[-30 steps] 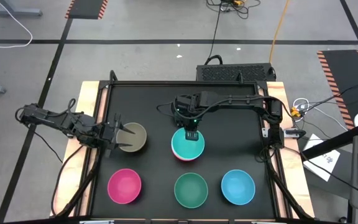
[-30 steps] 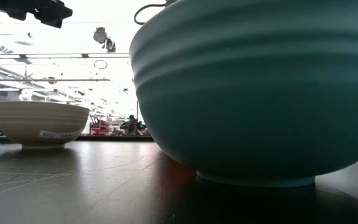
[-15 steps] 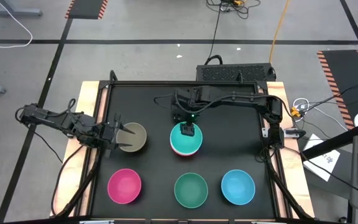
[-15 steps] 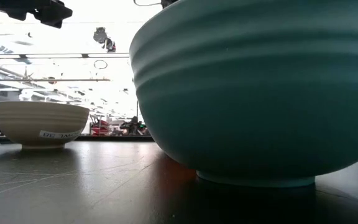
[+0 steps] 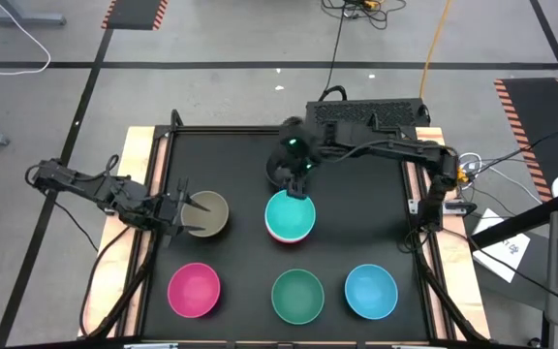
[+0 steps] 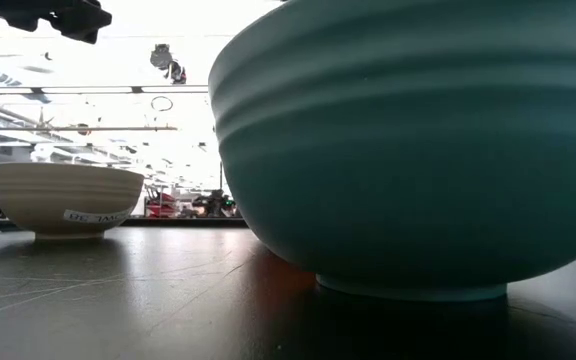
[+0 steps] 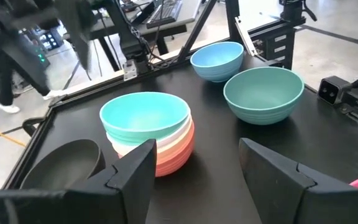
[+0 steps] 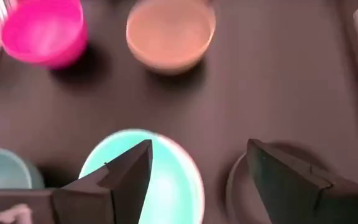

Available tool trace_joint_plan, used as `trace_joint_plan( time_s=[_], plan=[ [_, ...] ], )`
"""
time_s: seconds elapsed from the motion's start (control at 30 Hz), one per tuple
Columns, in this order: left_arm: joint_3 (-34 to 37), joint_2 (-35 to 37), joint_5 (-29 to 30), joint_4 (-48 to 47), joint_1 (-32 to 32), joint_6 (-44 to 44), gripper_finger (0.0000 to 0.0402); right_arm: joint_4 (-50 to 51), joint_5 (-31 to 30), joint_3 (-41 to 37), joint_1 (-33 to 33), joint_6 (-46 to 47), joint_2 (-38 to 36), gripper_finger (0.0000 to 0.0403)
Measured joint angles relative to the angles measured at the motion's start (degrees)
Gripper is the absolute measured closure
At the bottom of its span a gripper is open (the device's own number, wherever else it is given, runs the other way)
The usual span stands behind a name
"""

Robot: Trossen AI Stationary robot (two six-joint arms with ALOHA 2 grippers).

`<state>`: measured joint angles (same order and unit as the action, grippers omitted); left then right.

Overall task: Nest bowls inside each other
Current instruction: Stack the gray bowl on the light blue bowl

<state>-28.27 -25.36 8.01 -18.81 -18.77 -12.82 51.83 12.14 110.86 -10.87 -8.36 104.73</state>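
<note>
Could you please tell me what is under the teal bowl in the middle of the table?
The teal bowl tops a stack: a white rim, then a red bowl, show beneath it. Any bowls nested deeper are covered, so their number cannot be told.

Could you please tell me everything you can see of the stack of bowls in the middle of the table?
The stack stands upright mid-table, apart from the other bowls. A teal bowl sits on top, with white and reddish-peach rims nested beneath; lower layers cannot be told apart. They look like smooth plastic. Nothing touches it: the open right gripper hangs just behind it.
</note>
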Motion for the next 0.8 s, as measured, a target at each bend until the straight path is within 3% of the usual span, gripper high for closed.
trace_joint_plan(
  time_s=[0.2,0.4,0.57,0.8],
  plan=[
    [0.0,0.0,0.7,-0.1,-0.8,0.0,0.017,-17.1,-0.3,-16.1,-0.9,-1.2,-12.8,0.0151],
    [0.0,0.0,1.1,-0.1,-0.9,-0.2,0.017,-26.3,-5.9,-35.5,-4.1,0.5,-29.1,0.0151],
    [0.0,0.0,1.1,0.0,-0.9,-0.2,0.017,-33.6,0.1,-50.8,-4.0,3.3,-41.1,0.0151],
    [0.0,0.0,1.1,0.0,-0.9,-0.1,0.017,-42.6,0.1,-67.4,-1.9,6.6,-53.8,0.0151]
  ],
)
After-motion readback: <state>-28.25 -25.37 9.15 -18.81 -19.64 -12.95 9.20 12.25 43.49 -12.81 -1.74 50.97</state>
